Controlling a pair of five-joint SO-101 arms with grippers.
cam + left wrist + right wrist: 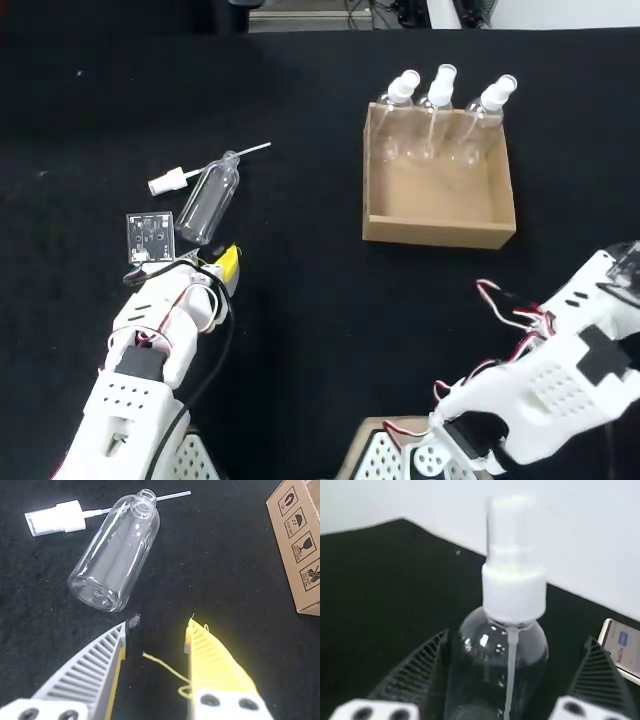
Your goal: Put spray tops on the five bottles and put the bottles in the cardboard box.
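A capless clear bottle [208, 203] [115, 555] lies on its side on the black table, with a loose white spray top [170, 181] [55, 517] beside its neck, its tube running past the mouth. My left gripper [215, 270] [156, 626] is open just short of the bottle's base, touching nothing. The cardboard box [440, 228] holds three capped bottles [438, 120] standing along its far wall. My right gripper [507, 680] is at the table's right edge [622, 262], open around an upright bottle [495, 655] with a spray top [512, 590] on it.
A small square plate [150, 237] lies beside the left arm's wrist. The box's corner [300, 540] shows off to the side in the left wrist view. A phone-like object [622, 650] lies on the table behind the upright bottle. Open black table lies between the arms and the box.
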